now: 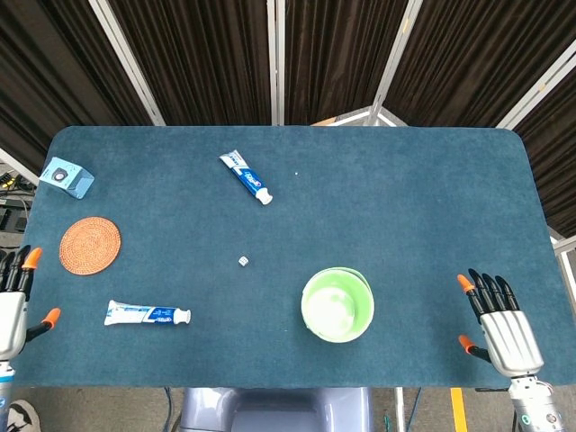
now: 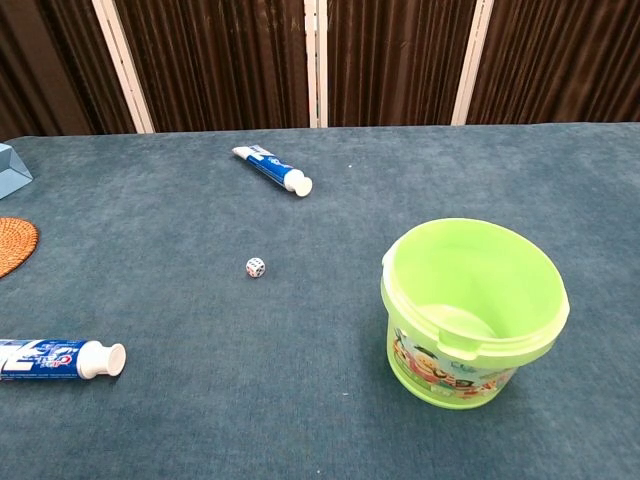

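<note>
A dark teal table (image 1: pixel 405 207) fills most of the head view, w/ black curtains along the top of the frame. The green plastic bucket (image 1: pixel 337 304) stands upright, bottom centre of the head view and lower right of the chest view (image 2: pixel 470 312) (cartoon print on its side, nothing visible inside).

Right hand (image 1: pixel 500 326) sits at the bottom right corner of the head view, near the table's edge, fingers spread apart, holding nothing; the bucket is the nearest thing to it, well apart. Left hand (image 1: pixel 13 306) is at the left edge, lower part, partly cut off, fingers apart & empty too. Nearest to it: a woven round coaster (image 1: pixel 90 244) just above and a toothpaste tube (image 1: pixel 146 314) lying flat to its right, cap pointing right.

A second toothpaste tube (image 1: pixel 246 176) lies on a slant, upper centre-left. A small light-blue box (image 1: pixel 66 177) is at the upper left. A tiny white die (image 1: pixel 243 261) rests near mid-frame, between the two tubes (dots show in the chest view).
</note>
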You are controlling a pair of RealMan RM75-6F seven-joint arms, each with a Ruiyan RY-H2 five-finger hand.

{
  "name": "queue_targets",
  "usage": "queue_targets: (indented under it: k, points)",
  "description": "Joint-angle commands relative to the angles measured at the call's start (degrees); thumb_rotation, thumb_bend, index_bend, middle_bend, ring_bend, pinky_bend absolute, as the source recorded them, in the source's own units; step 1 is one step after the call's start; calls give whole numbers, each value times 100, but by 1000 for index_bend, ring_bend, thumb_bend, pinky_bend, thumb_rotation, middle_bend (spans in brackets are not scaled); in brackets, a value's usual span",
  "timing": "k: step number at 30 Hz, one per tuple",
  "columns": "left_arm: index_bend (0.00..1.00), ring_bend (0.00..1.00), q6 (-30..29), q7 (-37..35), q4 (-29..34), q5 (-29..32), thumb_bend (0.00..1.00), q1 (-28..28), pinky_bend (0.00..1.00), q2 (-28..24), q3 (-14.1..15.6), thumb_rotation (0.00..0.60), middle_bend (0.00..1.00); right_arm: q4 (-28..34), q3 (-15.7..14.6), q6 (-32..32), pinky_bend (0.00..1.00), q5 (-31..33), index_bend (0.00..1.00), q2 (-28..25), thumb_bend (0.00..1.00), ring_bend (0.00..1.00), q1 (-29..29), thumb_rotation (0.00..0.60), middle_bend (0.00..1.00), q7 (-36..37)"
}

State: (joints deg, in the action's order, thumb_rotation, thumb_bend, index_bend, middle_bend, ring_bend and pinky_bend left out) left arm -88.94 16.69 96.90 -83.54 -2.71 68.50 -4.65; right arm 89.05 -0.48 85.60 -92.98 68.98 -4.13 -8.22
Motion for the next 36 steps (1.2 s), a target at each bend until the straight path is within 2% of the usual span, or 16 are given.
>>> queue_targets:
  k: [1,7,8,11,16,27,36]
  points:
    - [2,0,191,45,-22,-96,221,-188,0,3,-58,600,0,5,1,-8,0,6,0,-11,79,0,-1,600,0,15]
    - [184,0,1013,444,31,-20,246,-871,0,102,-290,600,0,24,12,-53,0,47,0,-38,79,0,-16,600,0,62]
    - [205,0,1321,554,39,10,265,-1130,0,195,-373,600,0,35,23,-43,0,56,0,-49,78,0,-16,600,0,85]
    - [242,0,1797,822,5,260,314,-1530,0,391,-547,600,0,43,36,-47,0,86,0,-73,78,0,-15,600,0,132]
    - [265,0,2662,1421,-295,575,315,-2333,0,887,-727,600,0,37,68,-100,0,187,0,-131,79,0,-23,600,0,260]
    - [323,0,3601,2162,-1032,1115,316,-3482,0,1895,-821,600,0,9,167,-153,0,410,0,-247,79,0,-22,600,0,550]
    - [345,0,3868,2673,-1652,1713,316,-4068,0,2624,-810,600,0,26,223,-137,0,504,0,-362,79,0,-3,600,0,822]
